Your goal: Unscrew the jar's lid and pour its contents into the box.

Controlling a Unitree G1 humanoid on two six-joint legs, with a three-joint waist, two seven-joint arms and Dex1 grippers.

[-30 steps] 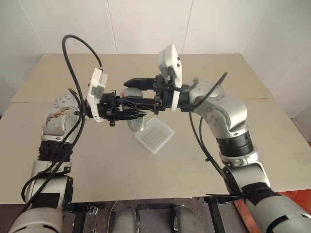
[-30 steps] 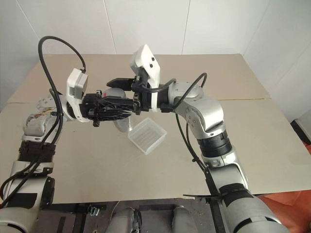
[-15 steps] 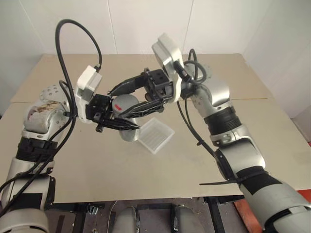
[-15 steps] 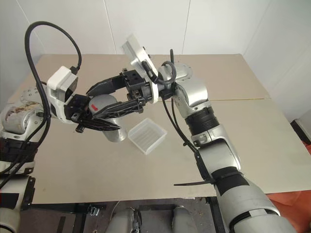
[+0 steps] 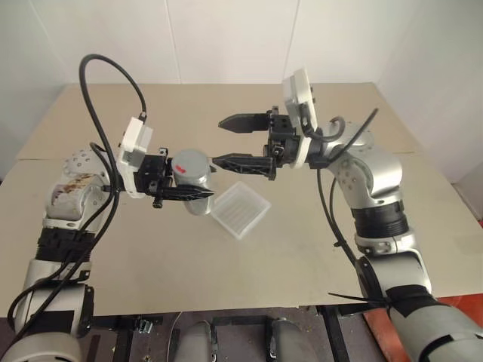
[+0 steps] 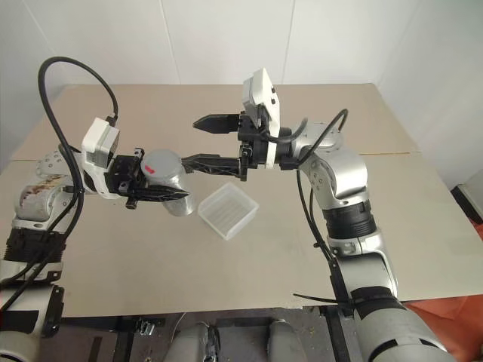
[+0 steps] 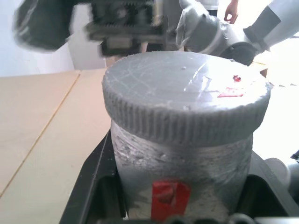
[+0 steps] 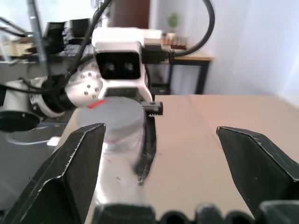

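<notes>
My left gripper (image 5: 202, 184) is shut on the jar (image 5: 195, 197), a grey cylinder with a red mark (image 7: 170, 199) on its side, held in the air left of the box. The lid (image 5: 189, 163) sits on the jar, with a small red mark on top; the left wrist view shows its ribbed rim (image 7: 187, 122) close up. My right gripper (image 5: 229, 141) stands open, its two fingers spread wide, just right of the lid and apart from it. The box (image 5: 240, 209), a clear square tray, lies on the table below and between the grippers.
The tan table (image 5: 317, 249) spreads wide around the box, with a seam (image 5: 423, 154) running across it and white walls behind. In the right wrist view the left arm's white camera housing (image 8: 119, 58) sits just behind the jar.
My right gripper was shut on the lid, then opened and pulled away to the right. The lid stayed on the jar. The left gripper kept its hold.
</notes>
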